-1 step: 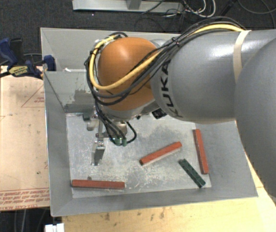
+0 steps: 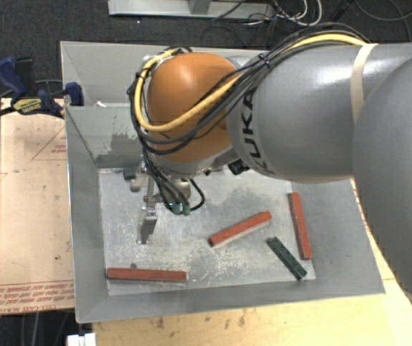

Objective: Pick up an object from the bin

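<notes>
My gripper (image 2: 147, 228) hangs below the orange wrist cover over the left half of the bin floor, above bare metal. A long red bar (image 2: 147, 274) lies flat along the front wall, just in front of the gripper. A second red bar (image 2: 240, 229) lies slanted in the middle of the floor, to the gripper's right. Nothing shows in the gripper.
A third red bar (image 2: 299, 224) lies along the right side, with a dark green bar (image 2: 287, 257) slanted beside its near end. The big grey arm and its cables cover the bin's back and right.
</notes>
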`<state>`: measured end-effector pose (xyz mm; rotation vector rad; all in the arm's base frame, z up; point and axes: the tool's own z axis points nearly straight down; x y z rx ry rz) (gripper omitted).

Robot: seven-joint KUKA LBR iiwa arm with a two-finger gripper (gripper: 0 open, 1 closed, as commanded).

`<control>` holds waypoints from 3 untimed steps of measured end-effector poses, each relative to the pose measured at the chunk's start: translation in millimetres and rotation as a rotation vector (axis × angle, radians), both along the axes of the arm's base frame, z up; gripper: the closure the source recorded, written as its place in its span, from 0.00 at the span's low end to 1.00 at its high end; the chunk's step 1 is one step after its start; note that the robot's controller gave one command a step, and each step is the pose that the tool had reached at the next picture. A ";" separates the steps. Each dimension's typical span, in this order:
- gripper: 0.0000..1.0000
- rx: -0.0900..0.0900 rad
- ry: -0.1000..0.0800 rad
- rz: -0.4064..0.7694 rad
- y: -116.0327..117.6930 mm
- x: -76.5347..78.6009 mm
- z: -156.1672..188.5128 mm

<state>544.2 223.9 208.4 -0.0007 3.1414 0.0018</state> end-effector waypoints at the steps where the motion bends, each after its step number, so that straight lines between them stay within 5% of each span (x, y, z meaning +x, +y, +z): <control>1: 0.00 0.002 -0.007 0.051 8.0 -17.9 -39.8; 2: 1.00 -0.003 0.032 -0.094 11.9 -46.5 -131.6; 3: 1.00 -0.002 0.032 -0.095 11.8 -46.4 -131.7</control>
